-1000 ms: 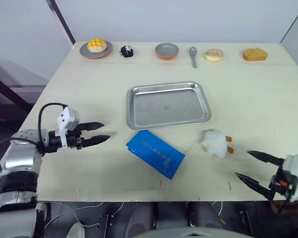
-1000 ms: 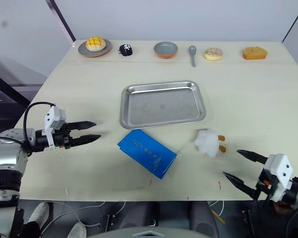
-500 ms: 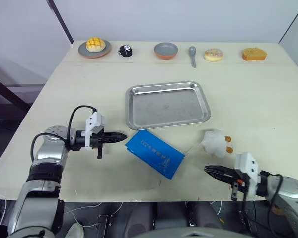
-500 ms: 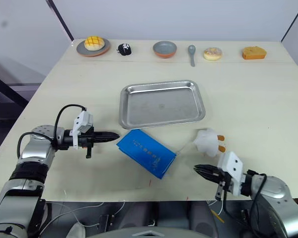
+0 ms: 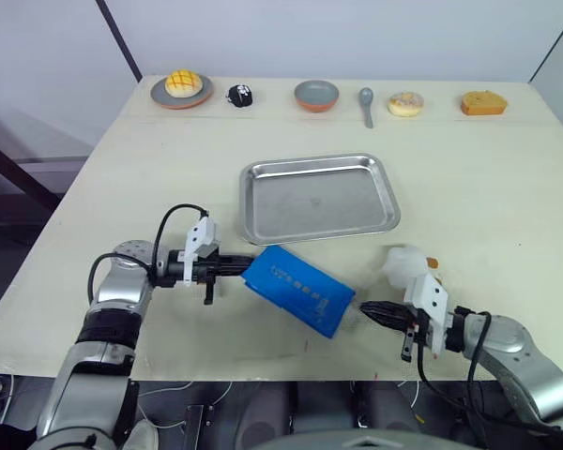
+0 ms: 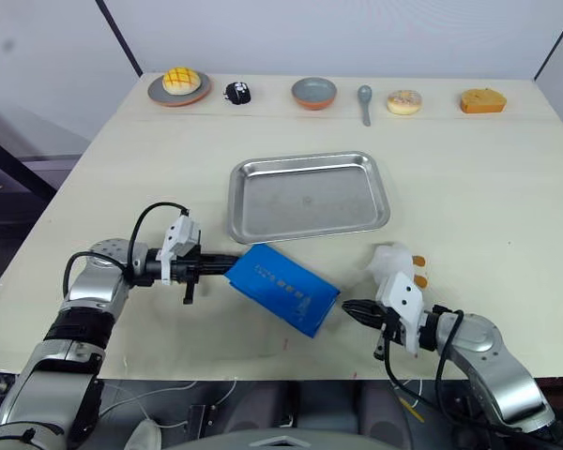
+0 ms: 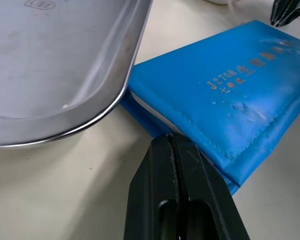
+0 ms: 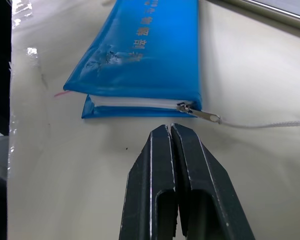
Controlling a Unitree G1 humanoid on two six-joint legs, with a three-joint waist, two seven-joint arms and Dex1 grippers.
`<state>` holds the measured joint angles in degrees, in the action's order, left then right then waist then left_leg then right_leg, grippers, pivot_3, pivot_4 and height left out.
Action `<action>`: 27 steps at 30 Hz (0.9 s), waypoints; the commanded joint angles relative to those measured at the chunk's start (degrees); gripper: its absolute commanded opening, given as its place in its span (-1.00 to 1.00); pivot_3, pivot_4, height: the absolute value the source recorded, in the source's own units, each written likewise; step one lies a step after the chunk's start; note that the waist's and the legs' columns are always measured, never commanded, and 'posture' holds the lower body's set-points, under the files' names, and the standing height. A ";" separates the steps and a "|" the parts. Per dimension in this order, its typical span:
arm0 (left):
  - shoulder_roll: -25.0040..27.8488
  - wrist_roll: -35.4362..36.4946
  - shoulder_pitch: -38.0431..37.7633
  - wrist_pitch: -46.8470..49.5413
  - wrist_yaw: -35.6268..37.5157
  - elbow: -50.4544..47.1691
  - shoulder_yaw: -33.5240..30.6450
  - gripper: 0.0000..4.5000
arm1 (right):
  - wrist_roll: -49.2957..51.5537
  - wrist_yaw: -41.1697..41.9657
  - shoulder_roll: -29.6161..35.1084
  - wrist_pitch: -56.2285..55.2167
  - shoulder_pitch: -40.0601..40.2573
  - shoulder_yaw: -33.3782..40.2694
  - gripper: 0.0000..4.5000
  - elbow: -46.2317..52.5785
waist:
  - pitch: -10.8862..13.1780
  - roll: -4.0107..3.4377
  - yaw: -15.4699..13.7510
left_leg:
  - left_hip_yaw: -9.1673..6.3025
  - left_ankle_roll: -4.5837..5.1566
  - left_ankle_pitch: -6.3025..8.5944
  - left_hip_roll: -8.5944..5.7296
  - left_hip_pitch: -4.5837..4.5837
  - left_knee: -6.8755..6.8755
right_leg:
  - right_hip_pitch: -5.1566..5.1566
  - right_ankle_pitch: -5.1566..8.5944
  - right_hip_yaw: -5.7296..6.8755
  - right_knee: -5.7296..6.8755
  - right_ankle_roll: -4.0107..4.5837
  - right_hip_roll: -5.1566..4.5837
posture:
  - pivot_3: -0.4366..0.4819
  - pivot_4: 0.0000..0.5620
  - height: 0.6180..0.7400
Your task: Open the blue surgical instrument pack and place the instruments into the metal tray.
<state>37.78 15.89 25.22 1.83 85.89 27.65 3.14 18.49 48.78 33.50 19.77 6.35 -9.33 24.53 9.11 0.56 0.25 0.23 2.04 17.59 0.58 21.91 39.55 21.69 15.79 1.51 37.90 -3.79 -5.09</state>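
Observation:
The blue surgical instrument pack [image 5: 296, 289] lies closed and slanted on the table, just in front of the empty metal tray [image 5: 319, 197]. My left gripper [image 5: 247, 266] is shut, and its tip [image 7: 169, 137] is at the pack's left zipped edge, beside the tray's rim [image 7: 110, 107]. From the right, my right gripper [image 5: 364, 307] is also shut and holds nothing. Its tip [image 8: 168, 127] is just short of the pack's zipper pull [image 8: 205, 116], which carries a white cord. The instruments are hidden.
A white plush toy [image 5: 405, 264] lies right of the pack, close to my right arm. Along the far edge stand a plate with a yellow bun [image 5: 181, 86], a small black item [image 5: 239, 95], a grey bowl [image 5: 316, 94], a spoon [image 5: 366, 103], a donut [image 5: 404, 103] and a cake piece [image 5: 481, 102].
Both grippers have gone from open to shut, and both arms have moved inward to the pack's two ends. The pack has shifted slightly to the right; the tray has not moved.

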 commanded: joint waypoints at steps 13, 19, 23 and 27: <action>-3.99 1.81 -8.67 6.41 -2.31 -15.93 4.14 -1.00 | -0.73 -0.70 0.69 -3.48 -2.06 4.70 -0.97 -4.61 | -0.01 -0.01 -0.15 | -0.02 0.00 0.00 0.01 -0.03 0.00 | -0.02 0.00 0.00 0.02 0.00 -0.02 | -0.05 -0.47 0.87; -5.28 1.21 -9.07 5.89 -3.48 -16.05 4.39 -1.00 | -1.83 -0.75 0.99 -5.81 -3.59 5.68 -0.97 -7.96 | -0.05 -0.09 -0.47 | -0.02 0.00 0.00 0.00 -0.06 0.01 | -0.03 0.00 0.00 0.04 0.00 -0.02 | -0.05 -0.47 0.87; -5.45 0.94 -9.35 5.27 -4.21 -15.80 4.39 -1.00 | -0.89 -0.38 0.80 -6.68 -3.56 6.80 -0.97 -8.58 | -0.06 -0.11 -0.93 | -0.02 0.00 -0.01 -0.01 -0.06 0.02 | -0.04 0.00 -0.01 0.05 0.00 -0.02 | -0.05 -0.47 0.87; -3.88 1.32 -9.44 4.61 -4.31 -14.40 2.76 -1.00 | 0.13 1.52 2.17 -7.99 -1.18 8.58 -0.97 -7.94 | -0.07 -0.13 -1.03 | -0.02 0.00 -0.01 -0.01 -0.05 0.02 | -0.04 0.00 0.00 0.03 0.00 -0.02 | -0.05 -0.47 0.87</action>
<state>33.11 17.19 16.73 6.67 81.49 12.30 6.07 17.21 49.29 34.84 13.21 4.39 -3.14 15.12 9.04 0.43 -0.77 0.21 2.05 17.59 0.58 21.85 39.57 21.65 15.79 1.51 37.92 -3.79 -5.11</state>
